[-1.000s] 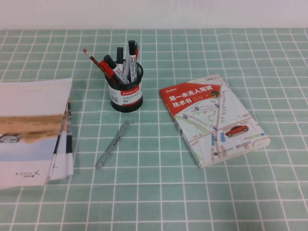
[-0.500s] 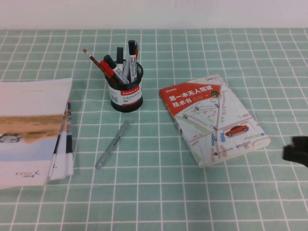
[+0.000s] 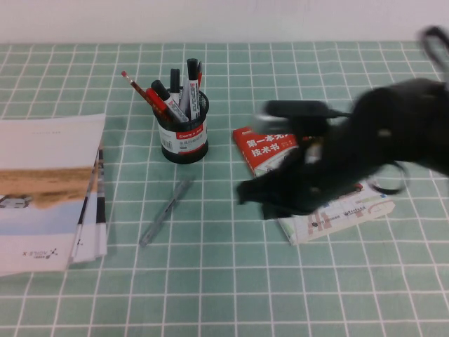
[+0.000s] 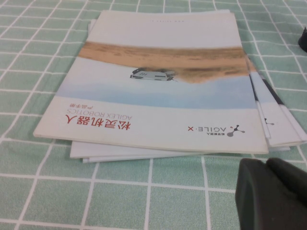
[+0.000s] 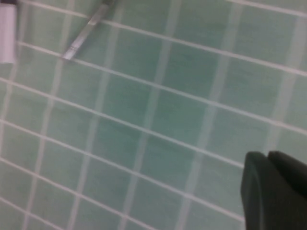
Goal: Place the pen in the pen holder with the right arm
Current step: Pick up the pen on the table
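The slim grey pen (image 3: 165, 210) lies flat on the green checked cloth, in front of the black mesh pen holder (image 3: 182, 137), which holds several markers and red pens. My right arm reaches in from the right as a dark blur over the book. My right gripper (image 3: 254, 193) hangs above the cloth, well to the right of the pen. In the right wrist view its fingers (image 5: 254, 191) lie together with nothing between them, and the pen (image 5: 86, 31) shows far off. My left gripper (image 4: 266, 165) is shut and empty beside the magazines; it is not in the high view.
A red and white book (image 3: 270, 147) lies right of the holder, partly covered by my right arm. A stack of magazines (image 3: 49, 189) lies at the left edge and also shows in the left wrist view (image 4: 158, 81). Bare cloth lies in front of the pen.
My right arm has swept in fast from the right edge to above the book, toward the pen. The pen, the holder and the left arm have not moved.
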{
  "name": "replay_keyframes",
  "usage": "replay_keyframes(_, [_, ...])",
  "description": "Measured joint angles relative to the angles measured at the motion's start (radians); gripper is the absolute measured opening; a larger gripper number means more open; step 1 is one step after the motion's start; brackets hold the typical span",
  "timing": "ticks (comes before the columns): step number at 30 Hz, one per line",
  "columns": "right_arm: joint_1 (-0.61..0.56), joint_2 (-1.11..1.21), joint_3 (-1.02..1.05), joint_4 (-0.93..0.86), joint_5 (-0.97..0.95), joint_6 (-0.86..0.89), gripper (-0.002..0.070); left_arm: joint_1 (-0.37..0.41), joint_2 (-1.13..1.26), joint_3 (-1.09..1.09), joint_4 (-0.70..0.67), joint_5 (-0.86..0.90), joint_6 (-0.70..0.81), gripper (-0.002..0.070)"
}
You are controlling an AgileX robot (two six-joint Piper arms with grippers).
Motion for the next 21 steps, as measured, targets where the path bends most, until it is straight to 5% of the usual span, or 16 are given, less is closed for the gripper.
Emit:
replay_keyframes(9, [0.127,0.346,-0.419,-0.052,0.092,0.084,0.002,0.0,0.0,0.0,0.0,0.0,0.0,-0.0004])
replay_keyframes(17, [0.156,0.567,-0.731,-0.096,0.197,0.195,0.035,0.0,0.0,0.0,0.0,0.0,0.0,-0.0004])
replay_keyframes(21, [0.161,0.653,-0.841,-0.14,0.227,0.274,0.0393,0.0,0.0,0.0,0.0,0.0,0.0,-0.0004])
